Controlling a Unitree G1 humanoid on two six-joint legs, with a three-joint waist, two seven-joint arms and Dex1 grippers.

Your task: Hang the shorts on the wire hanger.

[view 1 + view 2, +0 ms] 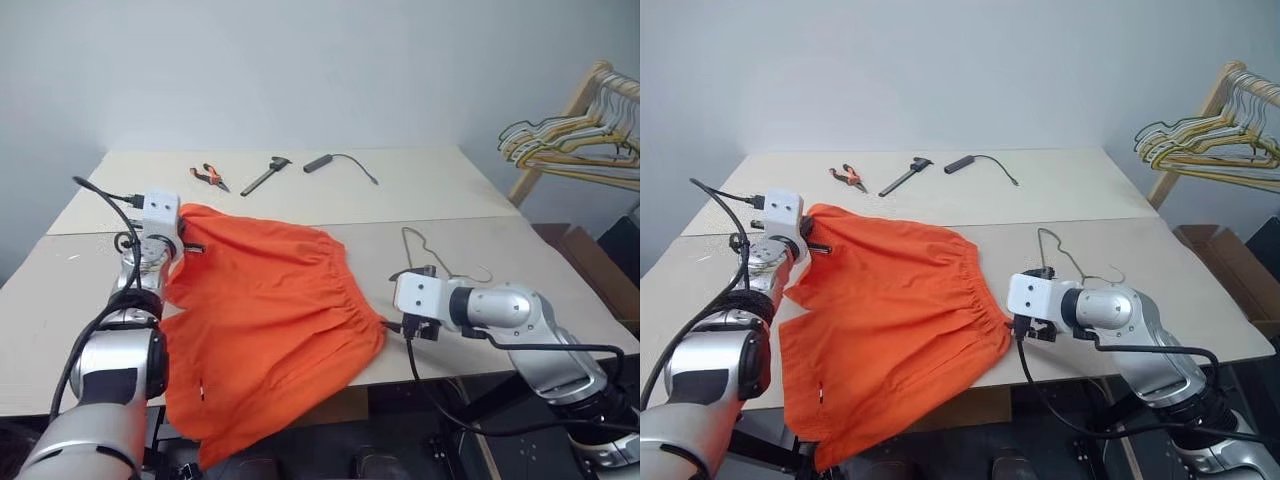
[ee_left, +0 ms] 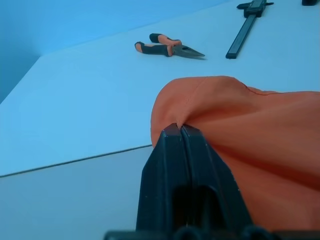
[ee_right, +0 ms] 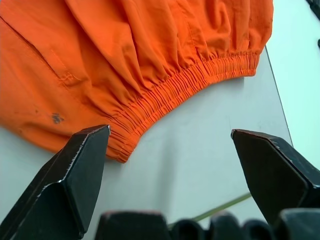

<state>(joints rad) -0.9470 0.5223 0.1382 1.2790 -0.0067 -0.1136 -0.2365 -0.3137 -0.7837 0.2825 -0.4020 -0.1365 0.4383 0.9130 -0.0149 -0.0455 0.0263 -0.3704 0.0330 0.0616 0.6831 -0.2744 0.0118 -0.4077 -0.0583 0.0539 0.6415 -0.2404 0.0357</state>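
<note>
Left wrist view shows the left tool (image 2: 181,131) clamped on a thin pinch of the shorts (image 1: 270,320) (mid-frame, hanging off the surface (image 1: 420,190)), so they could slip free, while the right tool (image 3: 170,145) gapes empty beside the hanger (image 1: 425,255).

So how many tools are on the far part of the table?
3: pliers on the left, a black caliper-like tool in the middle, a black corded tool on the right. The shorts may hide others.
</note>
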